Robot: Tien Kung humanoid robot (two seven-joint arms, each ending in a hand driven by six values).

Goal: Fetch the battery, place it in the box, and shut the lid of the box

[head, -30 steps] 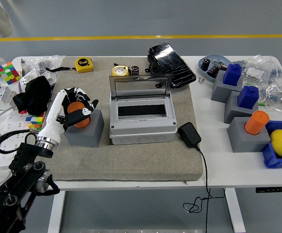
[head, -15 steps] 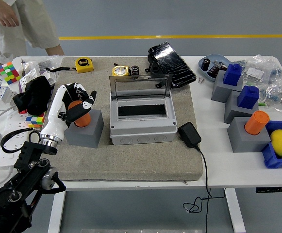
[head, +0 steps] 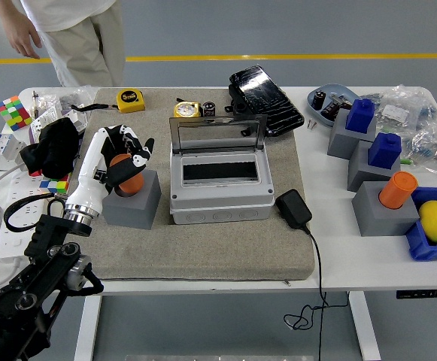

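Left hand (head: 125, 160) has its fingers wrapped on the orange battery (head: 128, 177) sitting in its grey block (head: 133, 202). Right next to it on the right: the grey box (head: 220, 191), lid (head: 217, 134) up. Black cloth (head: 51, 145) bunched just left of the wrist.

Left hand (head: 122, 156) hides part of the battery (head: 129, 180) (orange)

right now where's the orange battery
In the head view the orange battery sits on the grey block left of the open box, with the left hand wrapped around it.
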